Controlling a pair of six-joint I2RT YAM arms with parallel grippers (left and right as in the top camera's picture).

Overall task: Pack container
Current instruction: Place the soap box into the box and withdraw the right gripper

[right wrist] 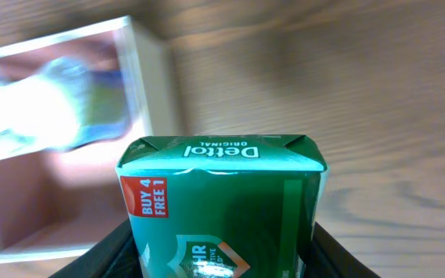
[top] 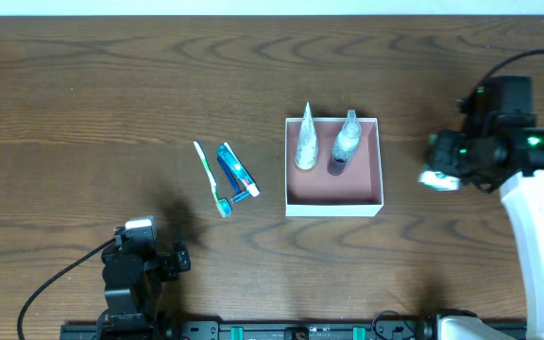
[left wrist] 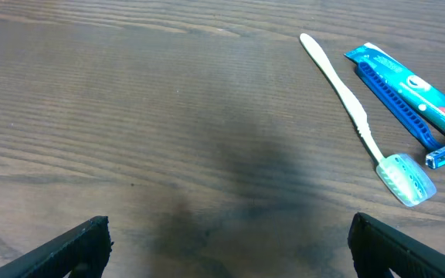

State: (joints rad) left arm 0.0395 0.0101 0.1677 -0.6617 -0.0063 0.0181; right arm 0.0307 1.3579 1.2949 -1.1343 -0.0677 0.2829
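Note:
The container (top: 374,202) is a square white box with a pink-brown inside at the table's middle right. A clear pointed tube (top: 305,142) and a small clear bottle (top: 345,144) lie in its far part. My right gripper (top: 439,170) is shut on a green Dettol soap pack (right wrist: 222,201), held right of the container (right wrist: 149,69). A white toothbrush (top: 210,176) and a blue toothpaste tube (top: 237,170) lie left of the container; both show in the left wrist view, the toothbrush (left wrist: 354,116) beside the toothpaste (left wrist: 412,93). My left gripper (left wrist: 226,243) is open and empty near the front edge.
The table is dark wood (top: 111,94). The left arm's base (top: 135,274) sits at the front left, the right arm (top: 536,217) along the right edge. A rail (top: 291,331) runs along the front.

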